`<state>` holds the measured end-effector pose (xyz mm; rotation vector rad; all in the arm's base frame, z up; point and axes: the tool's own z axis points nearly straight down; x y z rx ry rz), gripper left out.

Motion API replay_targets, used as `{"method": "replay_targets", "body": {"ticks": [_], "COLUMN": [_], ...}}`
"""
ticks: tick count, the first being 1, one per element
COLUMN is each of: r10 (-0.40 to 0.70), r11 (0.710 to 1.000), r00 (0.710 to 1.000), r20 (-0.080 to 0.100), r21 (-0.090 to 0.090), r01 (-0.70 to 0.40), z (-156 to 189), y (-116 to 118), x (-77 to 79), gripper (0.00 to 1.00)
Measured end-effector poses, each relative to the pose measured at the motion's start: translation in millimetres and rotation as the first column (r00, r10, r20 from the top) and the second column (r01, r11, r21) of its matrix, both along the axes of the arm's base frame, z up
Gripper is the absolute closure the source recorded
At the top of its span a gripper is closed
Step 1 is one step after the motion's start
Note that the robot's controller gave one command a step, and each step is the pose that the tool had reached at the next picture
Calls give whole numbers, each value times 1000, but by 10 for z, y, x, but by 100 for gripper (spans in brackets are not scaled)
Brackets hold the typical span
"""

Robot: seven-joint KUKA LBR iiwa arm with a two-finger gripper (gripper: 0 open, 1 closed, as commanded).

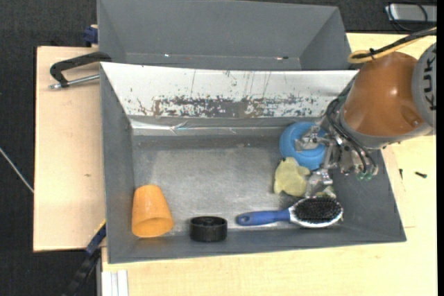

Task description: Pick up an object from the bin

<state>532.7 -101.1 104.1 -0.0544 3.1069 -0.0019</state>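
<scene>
Hairbrush [305, 213] and black cap [208, 228] lie nearest. My gripper [320, 161] sits low at right, between blue round thing [295, 141] and pale yellow lump [291, 178]; opening, cannot tell. I'd centre over one before closing.

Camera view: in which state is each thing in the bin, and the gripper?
orange cup: seems to lie on its side, front left.
black round cap: lies flat, alone.
hairbrush: lies flat, bristles up, handle pointing left.
pale yellow lump: rests beside the gripper.
blue round thing: partly hidden by the gripper.
gripper: low at the right, over those two.
</scene>
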Motion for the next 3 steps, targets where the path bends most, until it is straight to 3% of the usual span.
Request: {"method": "replay_targets", "body": {"ticks": [3], "r10": [28], "r11": [1000], "r00": [1000], "r20": [1], "r21": [-2], "r01": [-28], "z": [-18], "y": [2], "x": [-3], "gripper": [0]}}
